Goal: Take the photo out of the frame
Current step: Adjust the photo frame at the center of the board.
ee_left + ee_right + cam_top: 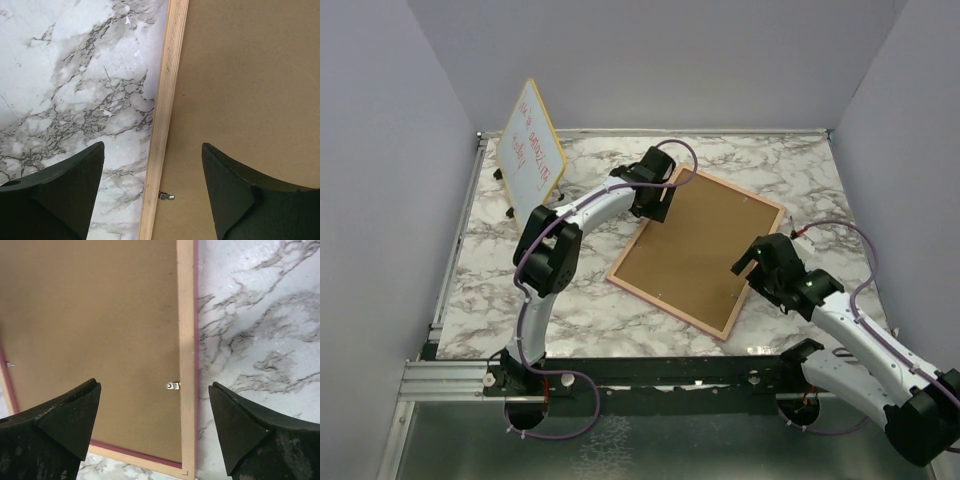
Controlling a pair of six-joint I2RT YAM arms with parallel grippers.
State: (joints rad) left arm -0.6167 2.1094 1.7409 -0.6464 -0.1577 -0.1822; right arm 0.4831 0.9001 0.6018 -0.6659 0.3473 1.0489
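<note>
Frame (pixel 698 250) lying back-up on the marble table (pixel 590 300), grey walls (pixel 380 150) around.
Left gripper (pixel 152 150) hangs over its left edge, right gripper (pixel 154 386) over its right edge, both spread wide, holding nothing.

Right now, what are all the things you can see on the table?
frame: one, brown back with pink edge, lying back-up mid-table
clips: a few, silver, along the frame's back edges
whiteboard: one, white with yellow edge and red writing, standing at the back left
table: one, grey-veined white marble, under everything
left end effector: one, black, open above the frame's left edge
right end effector: one, black, open above the frame's right edge
</note>
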